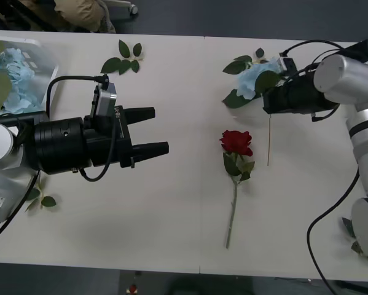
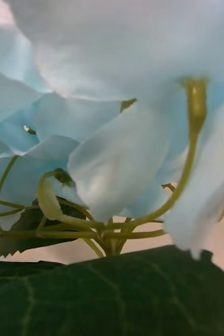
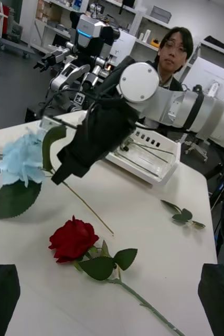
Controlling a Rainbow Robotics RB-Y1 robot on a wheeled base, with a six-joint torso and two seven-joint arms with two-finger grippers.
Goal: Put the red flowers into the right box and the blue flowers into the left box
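Tabletop (image 1: 171,233): one red rose (image 1: 236,142), two blue flowers (image 1: 252,78), left gripper (image 1: 161,130) apart.

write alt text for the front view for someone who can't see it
A red rose lies mid-table between two black grippers: the left gripper open beside it, the right gripper at a blue flower. More blue flowers fill a tray far left.

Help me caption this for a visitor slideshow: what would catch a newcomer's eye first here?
The single red rose lying at mid-table on the white table, its stem pointing toward the robot. Just beyond it, the right gripper is at a pale blue flower, while the left gripper hovers open at the left, near the left box that already holds blue blooms.
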